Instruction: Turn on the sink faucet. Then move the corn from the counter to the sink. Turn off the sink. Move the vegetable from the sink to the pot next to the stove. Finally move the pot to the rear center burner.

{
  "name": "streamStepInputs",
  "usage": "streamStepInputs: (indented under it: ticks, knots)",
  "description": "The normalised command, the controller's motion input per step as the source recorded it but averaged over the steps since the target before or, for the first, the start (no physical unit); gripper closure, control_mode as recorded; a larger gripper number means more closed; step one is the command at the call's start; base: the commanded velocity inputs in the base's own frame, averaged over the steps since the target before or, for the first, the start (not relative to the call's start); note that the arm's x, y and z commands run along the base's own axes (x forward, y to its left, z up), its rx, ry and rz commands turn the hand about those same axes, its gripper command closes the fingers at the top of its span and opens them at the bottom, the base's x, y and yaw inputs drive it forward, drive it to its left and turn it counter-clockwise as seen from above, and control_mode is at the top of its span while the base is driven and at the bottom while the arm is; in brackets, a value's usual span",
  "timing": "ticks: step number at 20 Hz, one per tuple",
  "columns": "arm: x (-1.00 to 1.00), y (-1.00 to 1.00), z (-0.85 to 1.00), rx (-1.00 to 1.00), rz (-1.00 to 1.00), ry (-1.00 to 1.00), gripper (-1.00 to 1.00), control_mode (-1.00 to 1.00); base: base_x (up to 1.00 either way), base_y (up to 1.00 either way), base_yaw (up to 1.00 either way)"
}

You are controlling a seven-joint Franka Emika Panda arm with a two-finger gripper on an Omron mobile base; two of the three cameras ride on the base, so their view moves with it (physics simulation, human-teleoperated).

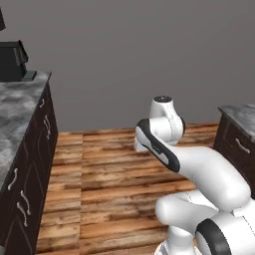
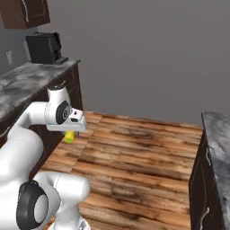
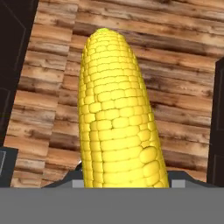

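From the left base view, my arm (image 1: 199, 169) stood folded over the wooden floor (image 1: 109, 179), between the marbled bench (image 1: 17, 109) on the left and another cabinet run on the right. From the right base view, my hand (image 2: 70, 130) hung over that floor just beside the dark cabinets, gripping the corn (image 2: 69, 136). In the hand view the corn (image 3: 117, 113) rose between my fingers above bare planks, and any jolt while the base drove could have slipped the smooth cob from my hold to the floor.

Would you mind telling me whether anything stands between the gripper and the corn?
Nothing visible does: the corn already sits in the gripper, held above the wooden floor.
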Motion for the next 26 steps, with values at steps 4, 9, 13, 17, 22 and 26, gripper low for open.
streamStepInputs:
  ticks: [4, 9, 13, 17, 22, 26]
  knots:
    - [0.0, 0.0, 0.0, 0.0, 0.0, 0.0, 1.0, 1.0, -0.64, 0.0, 0.49]
    - [0.0, 0.0, 0.0, 0.0, 0.0, 0.0, 1.0, 1.0, -0.76, 0.0, 0.44]
    - [0.0, 0.0, 0.0, 0.0, 0.0, 0.0, 1.0, 1.0, -0.78, 0.0, 0.43]
    - [0.0, 0.0, 0.0, 0.0, 0.0, 0.0, 1.0, 1.0, -0.76, 0.0, 0.44]
    - [0.0, 0.0, 0.0, 0.0, 0.0, 0.0, 1.0, 1.0, -0.65, -0.11, 0.46]
    - [0.0, 0.0, 0.0, 0.0, 0.0, 0.0, 1.0, 1.0, -0.62, -0.16, 0.47]
